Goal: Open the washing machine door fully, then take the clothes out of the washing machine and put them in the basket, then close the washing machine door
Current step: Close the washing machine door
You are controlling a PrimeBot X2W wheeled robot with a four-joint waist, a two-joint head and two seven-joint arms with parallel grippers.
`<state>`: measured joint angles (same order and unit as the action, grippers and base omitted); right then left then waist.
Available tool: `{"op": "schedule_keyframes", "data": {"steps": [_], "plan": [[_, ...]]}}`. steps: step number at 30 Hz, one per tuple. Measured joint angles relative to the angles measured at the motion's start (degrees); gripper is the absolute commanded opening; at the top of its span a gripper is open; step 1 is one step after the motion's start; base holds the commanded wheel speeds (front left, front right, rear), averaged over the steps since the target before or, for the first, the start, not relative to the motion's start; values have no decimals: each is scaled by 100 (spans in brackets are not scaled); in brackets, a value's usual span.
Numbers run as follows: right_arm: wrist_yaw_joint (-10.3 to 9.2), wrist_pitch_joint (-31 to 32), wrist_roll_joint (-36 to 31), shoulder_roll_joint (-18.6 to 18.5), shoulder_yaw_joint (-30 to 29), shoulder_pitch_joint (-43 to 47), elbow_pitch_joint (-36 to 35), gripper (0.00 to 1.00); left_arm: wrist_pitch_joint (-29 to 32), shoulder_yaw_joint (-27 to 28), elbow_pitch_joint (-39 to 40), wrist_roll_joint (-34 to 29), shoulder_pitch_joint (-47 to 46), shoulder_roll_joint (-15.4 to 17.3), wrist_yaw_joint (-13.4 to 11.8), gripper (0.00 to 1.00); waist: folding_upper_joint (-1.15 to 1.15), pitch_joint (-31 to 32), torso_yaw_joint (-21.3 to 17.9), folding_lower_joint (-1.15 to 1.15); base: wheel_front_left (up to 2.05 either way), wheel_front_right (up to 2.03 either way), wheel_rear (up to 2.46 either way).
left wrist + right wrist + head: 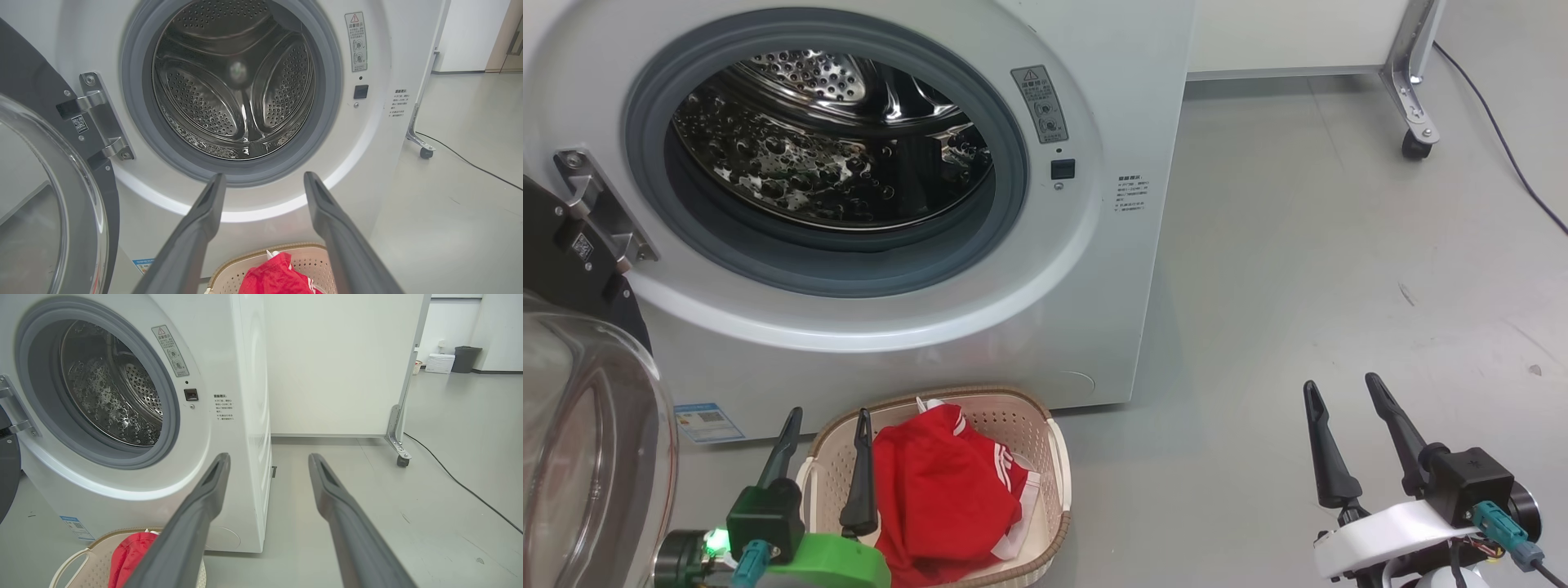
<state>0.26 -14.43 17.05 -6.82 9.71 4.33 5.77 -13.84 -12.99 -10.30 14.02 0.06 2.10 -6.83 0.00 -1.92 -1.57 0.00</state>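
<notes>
red fabric with white stripes, the clothes (939,490), lies heaped in the basket (980,394), which sits on the grey floor (1298,286) at the lower centre of the head view, just in front of the washing machine (1127,122). the washing machine door (596,457) stands swung open at the left edge of the frame, its clear bulging glass in the lower left and its black rim hanging from a metal hinge (600,212) at mid left. the round opening in the upper left shows a grey rubber gasket (849,273) around the bare perforated steel drum (833,155). a small blue label (707,420) sits low on the machine's front, beside the basket. the left end effector (828,412) is at the lower left of the frame, released, its two dark fingers spread and grasping nothing; one finger lies over the basket next to the red cloth, the other over the basket's outer edge. the right end effector (1341,380) is at the lower right over bare floor, well apart from the basket, likewise spread wide with nothing between its fingers. a black cable (1503,143) and a wheeled metal leg (1417,139) lie in the upper right.
</notes>
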Motion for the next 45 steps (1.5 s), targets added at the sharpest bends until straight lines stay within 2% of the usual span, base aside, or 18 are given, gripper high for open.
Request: {"op": "schedule_keyframes", "data": {"steps": [18,45], "plan": [[-43,9,0,1,14,30,-49,100,115,44,190,-100,58,5,-1,100,0,77,14,0,-31,53,-22],[-94,58,1,4,33,87,-75,100,193,11,398,-101,148,10,-1,100,0,105,45,0,-92,104,-12]]}}
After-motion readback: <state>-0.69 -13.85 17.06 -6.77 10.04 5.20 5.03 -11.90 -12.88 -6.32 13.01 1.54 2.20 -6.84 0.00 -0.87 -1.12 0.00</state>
